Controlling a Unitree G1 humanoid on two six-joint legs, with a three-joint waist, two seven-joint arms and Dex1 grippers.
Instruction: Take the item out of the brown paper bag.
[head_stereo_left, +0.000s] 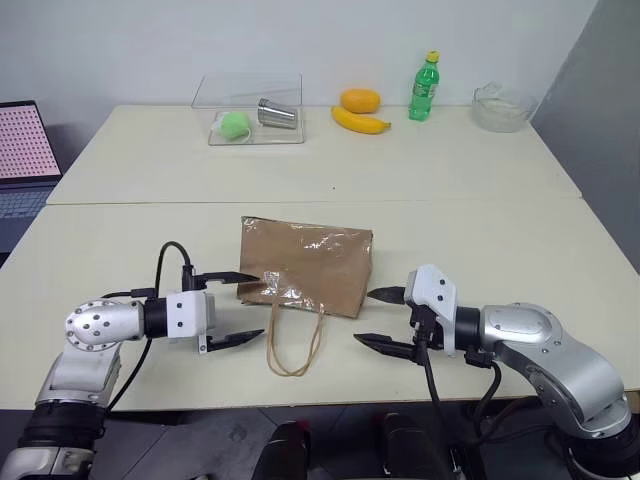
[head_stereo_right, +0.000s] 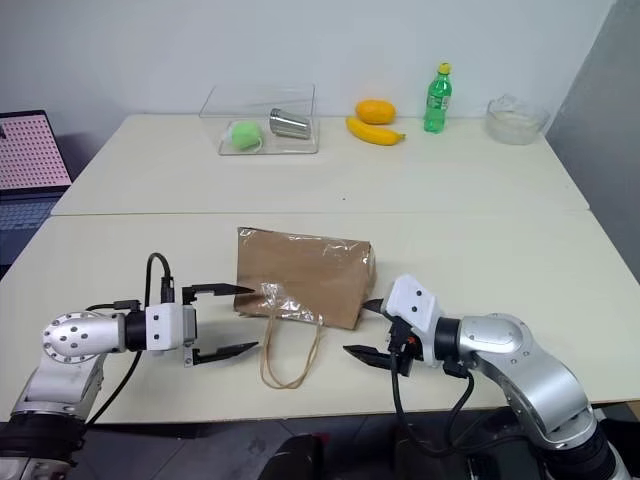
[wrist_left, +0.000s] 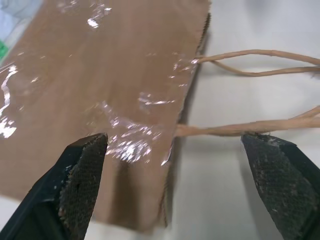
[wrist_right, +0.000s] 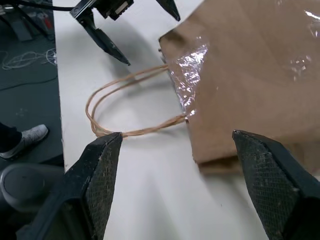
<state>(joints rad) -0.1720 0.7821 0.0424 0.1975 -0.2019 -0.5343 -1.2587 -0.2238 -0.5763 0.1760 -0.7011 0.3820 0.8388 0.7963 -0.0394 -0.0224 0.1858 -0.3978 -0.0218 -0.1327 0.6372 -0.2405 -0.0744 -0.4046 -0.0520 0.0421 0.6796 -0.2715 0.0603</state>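
on the near table (head_stereo_left: 560, 250), the brown paper bag (head_stereo_left: 310, 262) lies flat on its side with its mouth toward the robot and its cord handles (head_stereo_left: 293, 345) looped on the tabletop. the left gripper (head_stereo_left: 238, 307) hovers at the bag's left corner, fingers spread wide, empty. the right gripper (head_stereo_left: 380, 318) hovers just off the bag's right corner, fingers also wide apart and holding nothing. the item cannot be seen; whether it is inside the bag i cannot tell.
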